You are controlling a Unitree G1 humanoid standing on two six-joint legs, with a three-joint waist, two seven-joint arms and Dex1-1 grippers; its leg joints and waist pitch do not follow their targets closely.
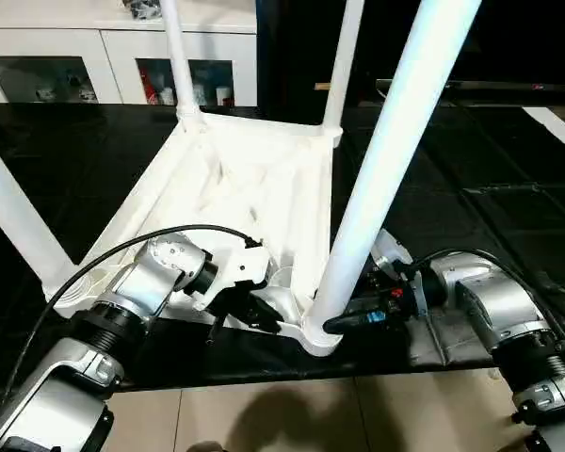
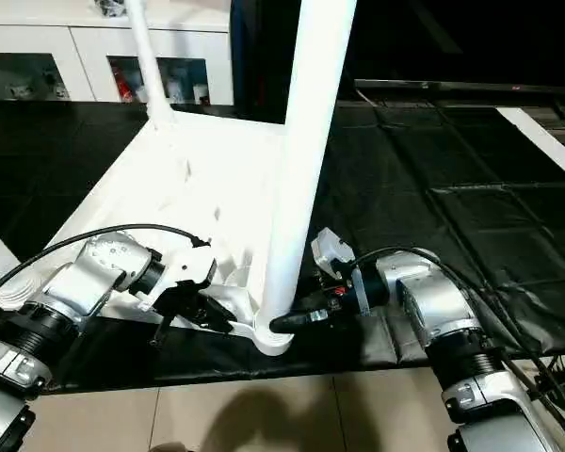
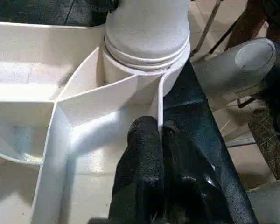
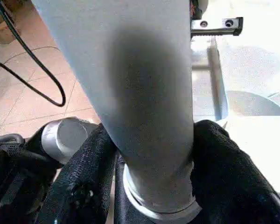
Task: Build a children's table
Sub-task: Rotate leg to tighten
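Black mat (image 1: 508,188): left fingers (image 3: 144,177) pinch tabletop (image 1: 235,179) rim; right fingers (image 4: 84,186) clasp leg (image 1: 386,160) base.

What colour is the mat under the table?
Black mat, clearest in the right eye view.

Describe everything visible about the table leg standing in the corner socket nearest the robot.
The nearest leg is a long, smooth white tube, plastic by the look of it, tapering upward and leaning a little. Its ringed base sits in the round corner socket of the upturned tabletop. The right hand has a black finger on each side of its lower end; in the right wrist view the fingers press its sides. The left hand pinches the rim wall beside the socket.
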